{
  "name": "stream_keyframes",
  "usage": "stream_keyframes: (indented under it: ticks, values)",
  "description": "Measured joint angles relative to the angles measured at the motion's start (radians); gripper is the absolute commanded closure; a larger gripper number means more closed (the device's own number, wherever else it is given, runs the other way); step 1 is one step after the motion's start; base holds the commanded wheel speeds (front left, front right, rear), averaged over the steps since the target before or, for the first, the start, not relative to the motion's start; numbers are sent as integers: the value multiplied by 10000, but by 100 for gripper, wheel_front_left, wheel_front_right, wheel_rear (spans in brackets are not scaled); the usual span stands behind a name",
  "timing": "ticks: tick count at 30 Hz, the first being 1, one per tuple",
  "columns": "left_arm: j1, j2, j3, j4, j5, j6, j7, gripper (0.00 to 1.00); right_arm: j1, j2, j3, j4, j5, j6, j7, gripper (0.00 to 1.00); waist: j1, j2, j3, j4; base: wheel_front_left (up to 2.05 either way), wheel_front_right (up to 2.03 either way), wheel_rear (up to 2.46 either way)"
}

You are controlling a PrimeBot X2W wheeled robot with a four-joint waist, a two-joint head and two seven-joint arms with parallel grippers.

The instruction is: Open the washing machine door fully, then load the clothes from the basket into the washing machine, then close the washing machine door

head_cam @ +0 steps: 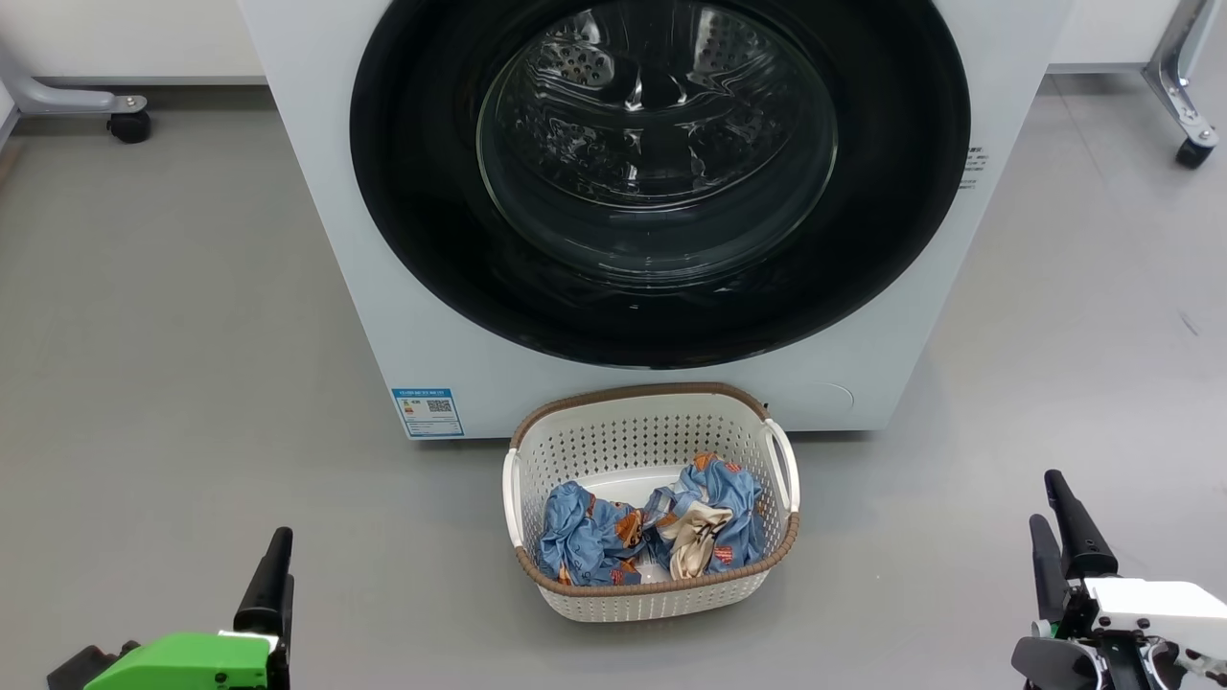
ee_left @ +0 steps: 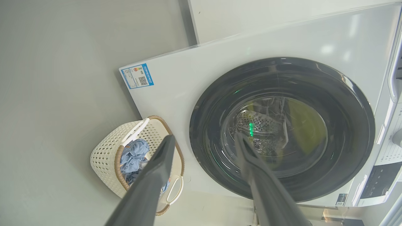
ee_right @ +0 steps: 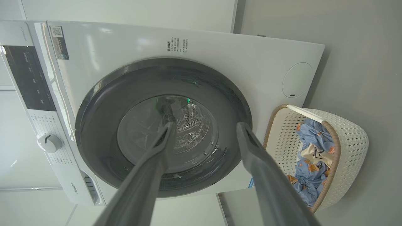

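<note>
Blue clothes point(head_cam: 585, 537) in the basket point(head_cam: 661, 596); left fingers point(ee_left: 148, 182) and right fingers point(ee_right: 262, 175) wide apart.

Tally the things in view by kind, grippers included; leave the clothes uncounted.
Washing machine: 1
Basket: 1
Caster wheels: 2
Grippers: 2, left gripper and right gripper
Total: 6

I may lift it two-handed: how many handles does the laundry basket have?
2: a left white loop handle on the left side of the cream perforated plastic basket with a brown rim, and a right white loop handle on its right side. None looks hidden.
</note>
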Motion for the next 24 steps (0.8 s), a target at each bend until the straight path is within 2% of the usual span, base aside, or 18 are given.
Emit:
stream_keyframes:
  ticks: [17, 20, 24]
  values:
    - [1, 291, -226, -6, 2228, 0, -439, 0, 1, -554, 337, -253, -2635, 0, -456, 0, 0, 0, -86, 44, 0, 0, 0]
    - [2, 347, -209, -125, 3041, 23, -535, 0, 0, -729, 529, -405, -3638, 0, -569, 0, 0, 0, -145, 48, 0, 0, 0]
    - [2, 382, -236, -228, 3645, 58, -644, 0, 0, -884, 702, -539, -4370, 0, -654, 0, 0, 0, -162, 59, 0, 0, 0]
